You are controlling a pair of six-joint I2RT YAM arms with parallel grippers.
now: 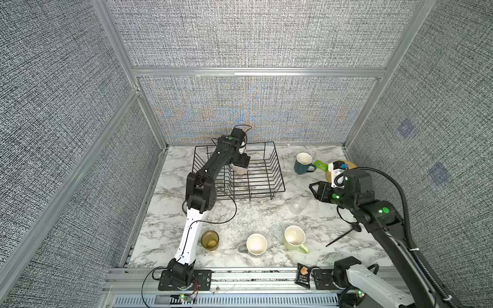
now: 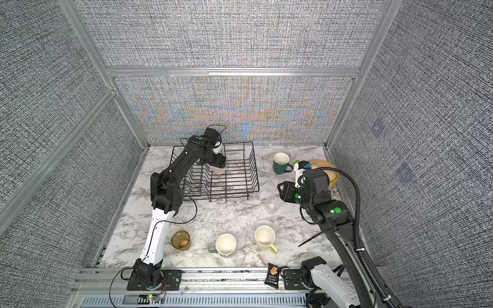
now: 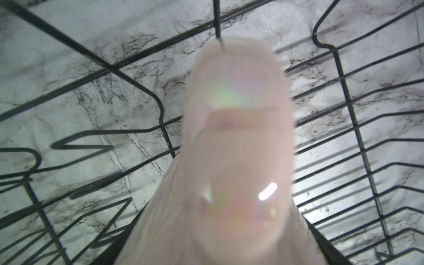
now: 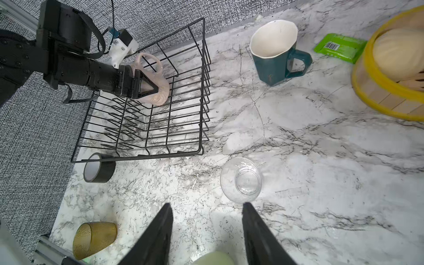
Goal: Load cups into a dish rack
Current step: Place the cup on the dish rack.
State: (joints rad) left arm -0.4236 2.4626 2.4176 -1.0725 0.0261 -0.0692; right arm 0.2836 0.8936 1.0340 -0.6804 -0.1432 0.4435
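The tall pale pink mug [image 4: 160,94] is gripped, tilted, between the widely spread jaws of the left gripper [image 4: 149,88] inside the dish rack [image 1: 277,170], which is set at the desk's [image 1: 253,213] far edge. The right gripper [image 4: 207,204] is held half open and empty, high above the desk near the small clear glass [image 4: 241,180].

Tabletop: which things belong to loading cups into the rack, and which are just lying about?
Job: dish rack, pale pink mug, teal mug, grey mug, pale green mug, amber tumbler, clear glass.
Lying about: yellow bowl, green packet, tape roll, snack packet.
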